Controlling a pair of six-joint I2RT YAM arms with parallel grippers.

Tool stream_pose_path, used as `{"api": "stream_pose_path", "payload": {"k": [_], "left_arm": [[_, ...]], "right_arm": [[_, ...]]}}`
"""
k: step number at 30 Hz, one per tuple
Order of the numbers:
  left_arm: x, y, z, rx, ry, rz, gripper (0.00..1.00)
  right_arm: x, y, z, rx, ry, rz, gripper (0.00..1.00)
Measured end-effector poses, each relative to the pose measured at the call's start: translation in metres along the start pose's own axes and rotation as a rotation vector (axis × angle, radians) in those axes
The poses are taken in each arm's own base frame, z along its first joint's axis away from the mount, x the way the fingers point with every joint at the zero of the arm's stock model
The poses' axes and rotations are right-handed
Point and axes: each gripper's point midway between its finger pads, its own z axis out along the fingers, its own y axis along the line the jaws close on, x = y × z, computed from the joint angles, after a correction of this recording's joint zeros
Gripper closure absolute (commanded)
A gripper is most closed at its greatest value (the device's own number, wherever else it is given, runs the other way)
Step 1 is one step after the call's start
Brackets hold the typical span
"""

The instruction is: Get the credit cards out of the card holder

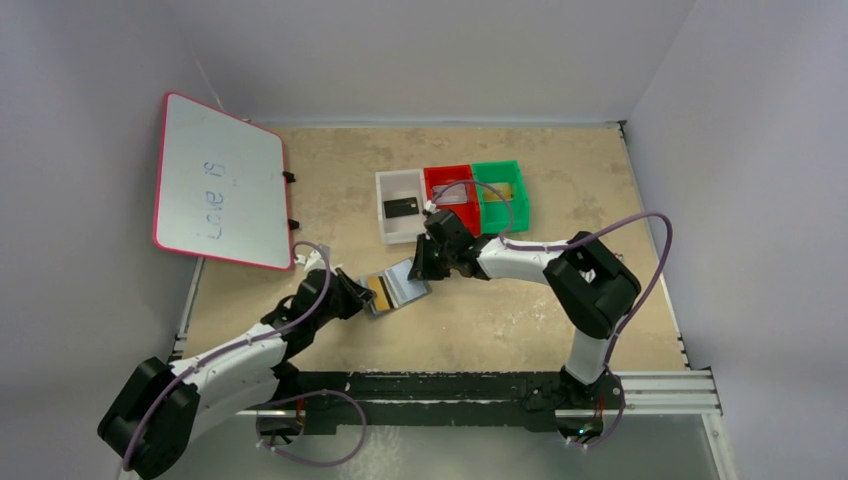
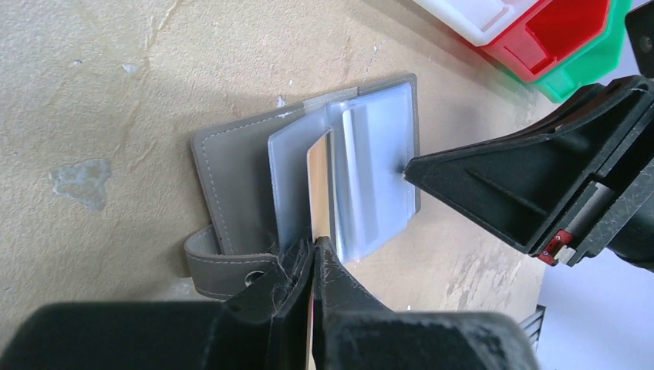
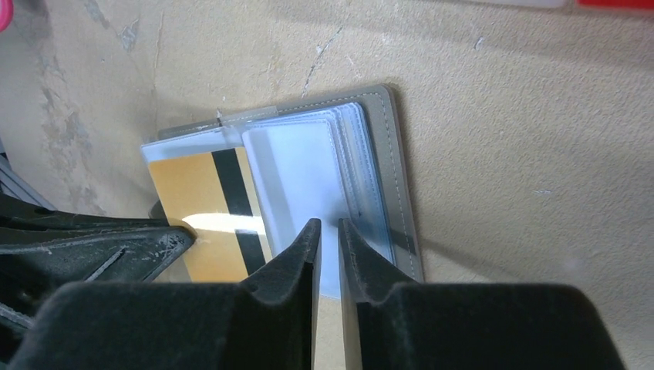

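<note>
Your L gripper is clenched on the gold-yellow card at the open card holder, which lies mid table; R gripper rests on its clear pocket pg

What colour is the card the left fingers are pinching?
The card is gold-yellow with a black stripe; right wrist view shows it best.

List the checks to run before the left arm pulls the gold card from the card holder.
1. Left hand shut on the gold card: ok.
2. Right hand resting on the clear sleeves of the card holder, bracing it: ok.
3. Right hand pinching a sleeve or only pressing: only pressing.
4. Card holder open on the table: ok.
5. Gold card fully free of its pocket: cannot tell.
</note>
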Motion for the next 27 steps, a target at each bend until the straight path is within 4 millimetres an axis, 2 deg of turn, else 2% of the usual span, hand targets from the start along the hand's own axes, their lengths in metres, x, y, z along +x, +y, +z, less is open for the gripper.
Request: {"api": "stream_pose_path", "payload": {"k": [6, 13, 17, 20, 27], "left_arm": [[-0.007, -0.012, -0.003, -0.001, 0.008, 0.051, 1.00], [-0.020, -0.042, -0.008, 0.069, -0.011, 0.086, 1.00], [-0.022, -0.050, -0.011, 0.097, -0.015, 0.099, 1.00], [-0.023, -0.053, -0.014, 0.113, -0.019, 0.098, 1.00], [-0.027, -0.063, -0.019, 0.155, -0.032, 0.097, 1.00]], "right_arm": [[-0.004, 0.004, -0.009, -0.016, -0.010, -0.024, 0.74], [-0.027, 0.033, -0.038, -0.111, -0.090, -0.045, 0.66], [-0.032, 0.042, -0.043, -0.152, -0.106, -0.043, 0.60], [-0.031, 0.039, -0.045, -0.179, -0.107, -0.028, 0.56], [-0.035, 0.014, -0.053, -0.230, -0.116, 0.060, 0.45]]}}
